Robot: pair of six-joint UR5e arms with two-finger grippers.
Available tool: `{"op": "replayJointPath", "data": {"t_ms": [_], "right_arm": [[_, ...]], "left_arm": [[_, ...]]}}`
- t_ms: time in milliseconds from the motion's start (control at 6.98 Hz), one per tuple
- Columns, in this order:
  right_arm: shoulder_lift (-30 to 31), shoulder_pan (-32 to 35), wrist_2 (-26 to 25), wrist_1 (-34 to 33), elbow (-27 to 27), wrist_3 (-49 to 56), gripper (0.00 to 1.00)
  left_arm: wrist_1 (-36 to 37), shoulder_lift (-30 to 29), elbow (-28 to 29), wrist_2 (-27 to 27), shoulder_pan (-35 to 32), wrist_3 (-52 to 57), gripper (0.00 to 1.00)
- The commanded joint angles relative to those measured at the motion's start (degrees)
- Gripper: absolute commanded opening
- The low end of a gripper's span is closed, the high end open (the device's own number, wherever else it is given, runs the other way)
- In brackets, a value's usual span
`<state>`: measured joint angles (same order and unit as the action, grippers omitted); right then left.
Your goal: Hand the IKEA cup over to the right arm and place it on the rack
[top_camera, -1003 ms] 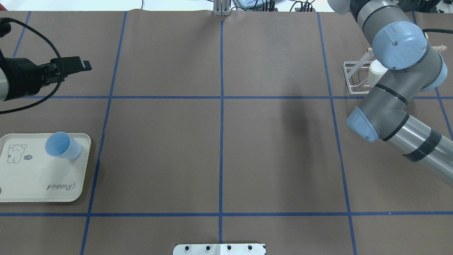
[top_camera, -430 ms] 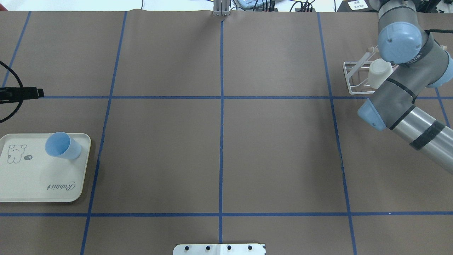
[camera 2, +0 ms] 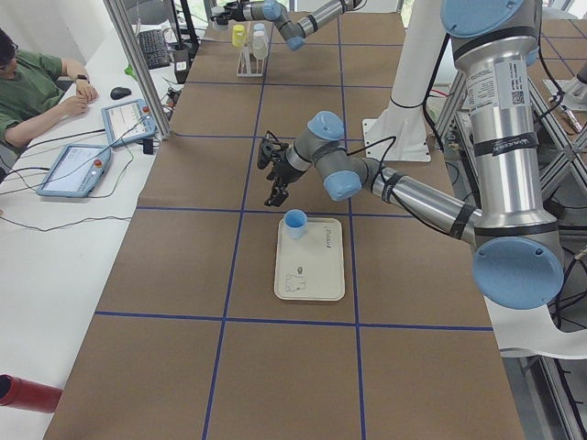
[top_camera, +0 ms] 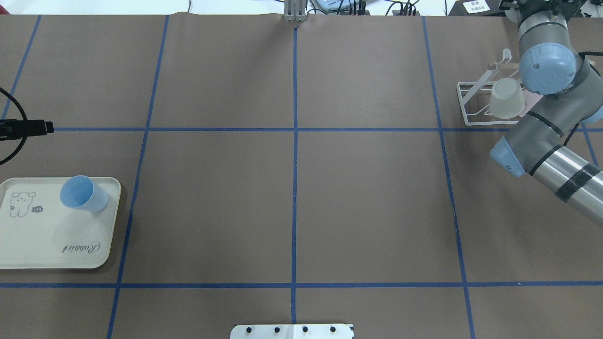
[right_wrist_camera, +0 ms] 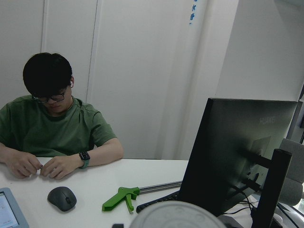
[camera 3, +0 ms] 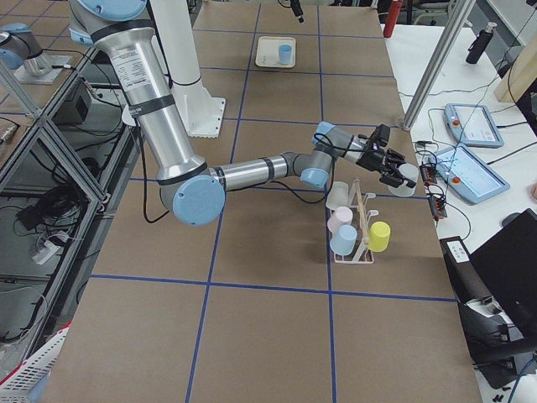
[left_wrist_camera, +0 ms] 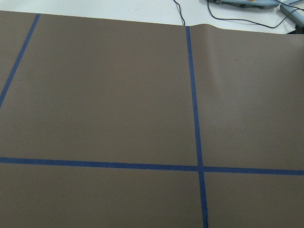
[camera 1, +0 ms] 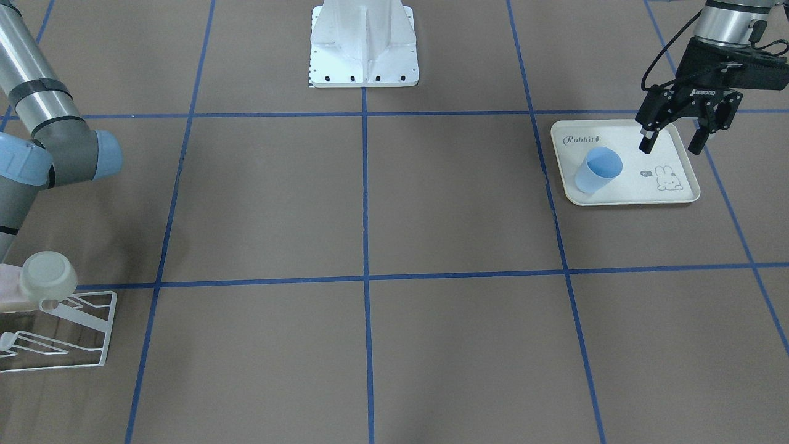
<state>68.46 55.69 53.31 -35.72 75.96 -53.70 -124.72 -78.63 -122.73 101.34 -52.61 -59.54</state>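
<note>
One blue cup (camera 1: 598, 171) waits on the tray (camera 1: 629, 188), left gripper (camera 1: 670, 147) hovering spread-fingered nearby for pickup; right gripper (camera 3: 396, 174) by the rack (camera 3: 357, 222), holding a white cup.

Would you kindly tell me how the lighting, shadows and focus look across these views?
Overhead exterior: even, diffuse light, only a faint soft shadow on the tray beside the blue cup. Exterior front-facing: sharp, the left gripper crisp. Right wrist-mounted: the pale rim at the bottom edge is blurred, the person behind in focus. Exterior right: bright sheen on the right arm.
</note>
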Motion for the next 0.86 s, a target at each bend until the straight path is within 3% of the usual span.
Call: {"op": "replayJointPath", "data": {"t_ms": [0, 717], "right_arm": [[2.1, 0.0, 0.8, 2.8, -0.4, 0.4, 0.0], [5.3, -0.1, 3.2, 2.9, 0.8, 0.3, 0.0]], "left_arm": [[0.0, -0.1, -0.2, 0.0, 0.0, 0.0, 1.0], [0.0, -0.6, -0.1, 0.1, 0.1, 0.0, 1.0]]}}
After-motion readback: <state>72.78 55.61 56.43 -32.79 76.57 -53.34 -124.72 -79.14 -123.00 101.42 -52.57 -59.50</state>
